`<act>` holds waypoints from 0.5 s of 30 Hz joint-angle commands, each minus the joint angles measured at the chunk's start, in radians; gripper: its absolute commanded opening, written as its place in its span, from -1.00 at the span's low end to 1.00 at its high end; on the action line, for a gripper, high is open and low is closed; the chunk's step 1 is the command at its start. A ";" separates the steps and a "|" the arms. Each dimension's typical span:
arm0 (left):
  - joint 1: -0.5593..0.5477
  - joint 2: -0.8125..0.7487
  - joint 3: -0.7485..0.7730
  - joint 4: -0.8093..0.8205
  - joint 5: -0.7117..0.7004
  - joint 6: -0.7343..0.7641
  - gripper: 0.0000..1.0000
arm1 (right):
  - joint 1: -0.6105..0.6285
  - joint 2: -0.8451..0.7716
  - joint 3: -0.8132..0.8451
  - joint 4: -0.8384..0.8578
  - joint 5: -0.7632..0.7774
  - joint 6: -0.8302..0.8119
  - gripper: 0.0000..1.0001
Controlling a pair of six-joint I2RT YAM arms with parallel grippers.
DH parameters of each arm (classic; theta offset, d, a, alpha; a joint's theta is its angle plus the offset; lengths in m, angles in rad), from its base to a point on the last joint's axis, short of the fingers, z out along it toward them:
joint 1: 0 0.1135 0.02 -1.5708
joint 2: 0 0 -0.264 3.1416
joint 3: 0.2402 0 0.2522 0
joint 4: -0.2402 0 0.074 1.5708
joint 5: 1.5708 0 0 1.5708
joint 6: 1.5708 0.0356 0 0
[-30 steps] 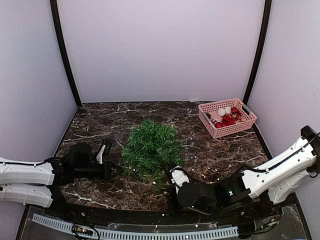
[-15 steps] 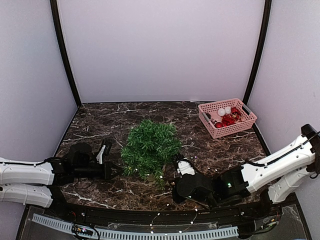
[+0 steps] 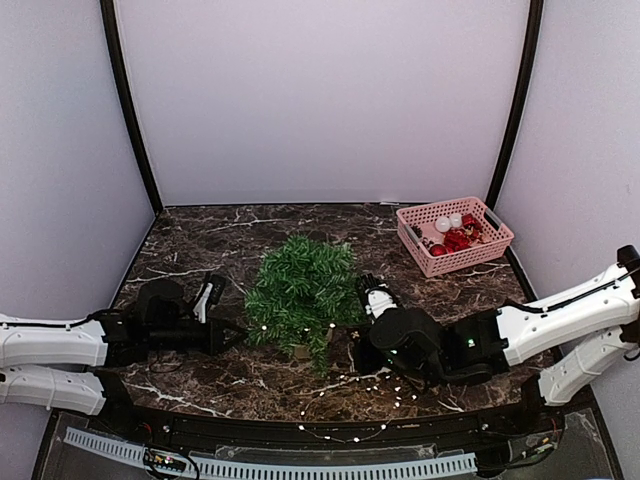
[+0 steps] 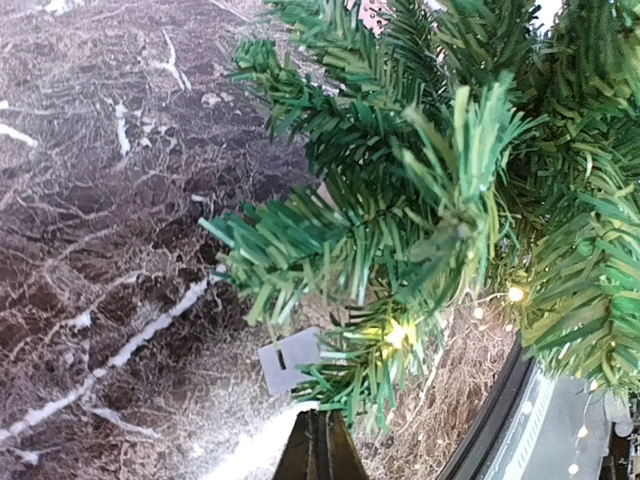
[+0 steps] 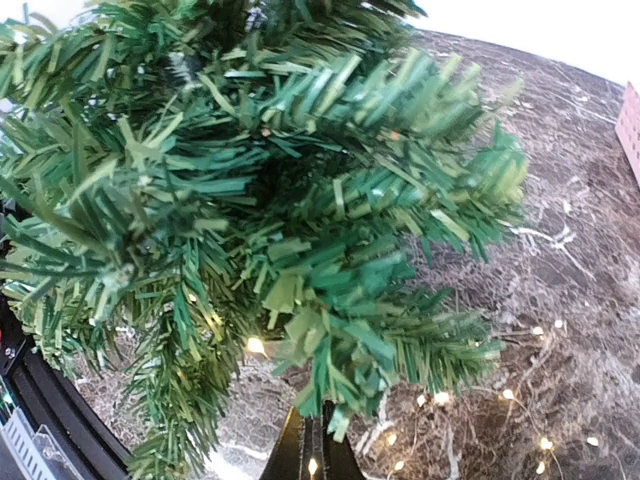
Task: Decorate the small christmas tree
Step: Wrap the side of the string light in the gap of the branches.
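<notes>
The small christmas tree (image 3: 301,290) stands mid-table, bushy dark green, with tiny lit lights low in its branches. It takes up the upper right of the left wrist view (image 4: 450,180) and fills the right wrist view (image 5: 260,180). My left gripper (image 3: 240,333) lies low at the tree's left foot; its jaws are shut (image 4: 320,452), just below a branch with a lit bulb (image 4: 400,335). My right gripper (image 3: 362,292) is at the tree's right side, its jaws shut (image 5: 313,462) on the thin light string, one bulb glowing between them. The rest of the light string (image 3: 375,382) trails over the table in front.
A pink plastic basket (image 3: 430,262) of red and white ornaments (image 3: 456,238) stands at the back right. A small white tag (image 4: 290,360) hangs near the tree's base. More lights lie along the table's near edge (image 3: 340,432). Dark marble tabletop (image 3: 200,240).
My right gripper has swung from the tree's front round to its right side, drawing the light string with it. The tree has shifted slightly. The left gripper has stayed put.
</notes>
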 commanded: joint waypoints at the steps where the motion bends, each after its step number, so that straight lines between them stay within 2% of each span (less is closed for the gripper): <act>1: 0.002 -0.004 0.042 -0.024 -0.039 0.072 -1.00 | -0.029 -0.015 -0.032 0.136 -0.064 -0.106 -1.00; 7: 0.004 0.007 0.073 -0.063 -0.152 0.115 -0.99 | -0.032 0.038 -0.051 0.243 -0.135 -0.113 -1.00; 9: 0.004 -0.014 0.094 -0.108 -0.197 0.123 -0.73 | -0.032 0.050 -0.057 0.277 -0.152 -0.104 -1.00; 10: 0.003 -0.024 0.110 -0.152 -0.210 0.127 -0.43 | -0.032 0.056 -0.059 0.297 -0.157 -0.100 -1.00; 11: 0.004 -0.054 0.117 -0.175 -0.251 0.134 -0.26 | -0.033 0.060 -0.062 0.311 -0.160 -0.096 -1.00; 13: 0.005 -0.110 0.142 -0.262 -0.291 0.141 0.23 | -0.032 0.067 -0.066 0.330 -0.162 -0.089 -1.00; 15: 0.003 -0.174 0.171 -0.356 -0.306 0.132 0.40 | -0.031 0.069 -0.069 0.344 -0.161 -0.083 -1.00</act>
